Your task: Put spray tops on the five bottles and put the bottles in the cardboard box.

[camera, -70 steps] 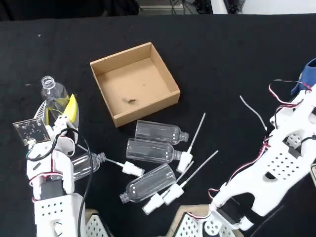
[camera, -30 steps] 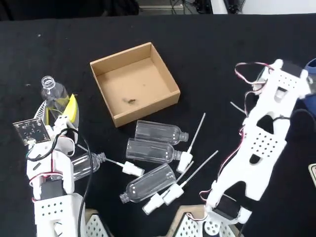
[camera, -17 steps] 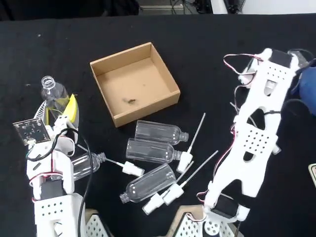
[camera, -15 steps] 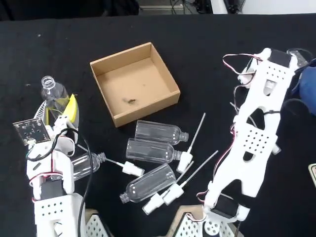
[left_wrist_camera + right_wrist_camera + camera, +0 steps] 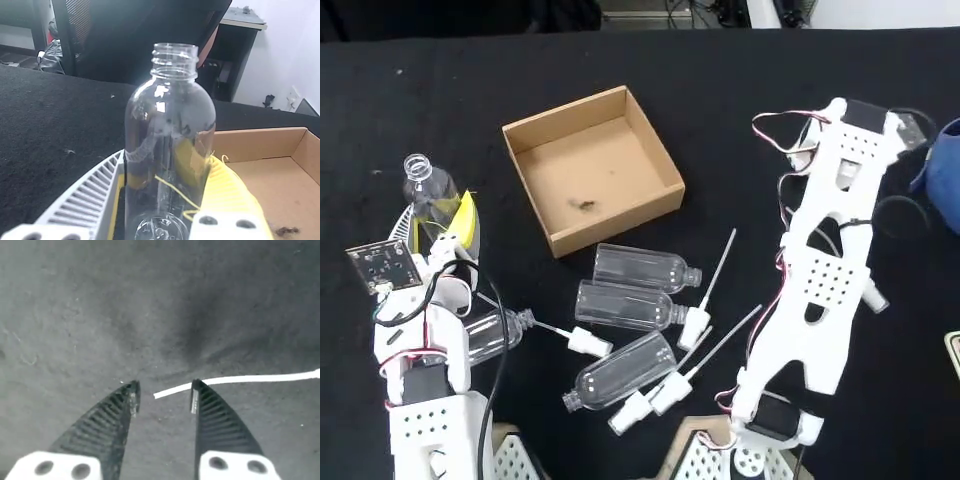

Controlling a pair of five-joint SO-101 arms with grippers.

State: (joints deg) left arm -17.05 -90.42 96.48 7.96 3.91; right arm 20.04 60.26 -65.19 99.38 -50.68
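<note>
While the left gripper was pinching a clear, capless bottle between its grey and yellow fingers, that bottle stood upright near the left side of the black table, with its open threaded neck uppermost. From the high view it stood left of the cardboard box, apart from it, and the box held no bottles.

The right gripper hung spread just above the cloth, and the end of a thin white tube lay between its two fingertips; whether either tip touched the tube could not be told. The right arm stretched forward over the right side of the table.

Three uncapped bottles lay on their sides in a loose row just in front of the box. A fourth bottle lay beside the left arm's base, and a spray top lay near its mouth with its tube pointing at the neck. Three more spray tops lay by the row's necks, their long tubes angled away to the right.
</note>
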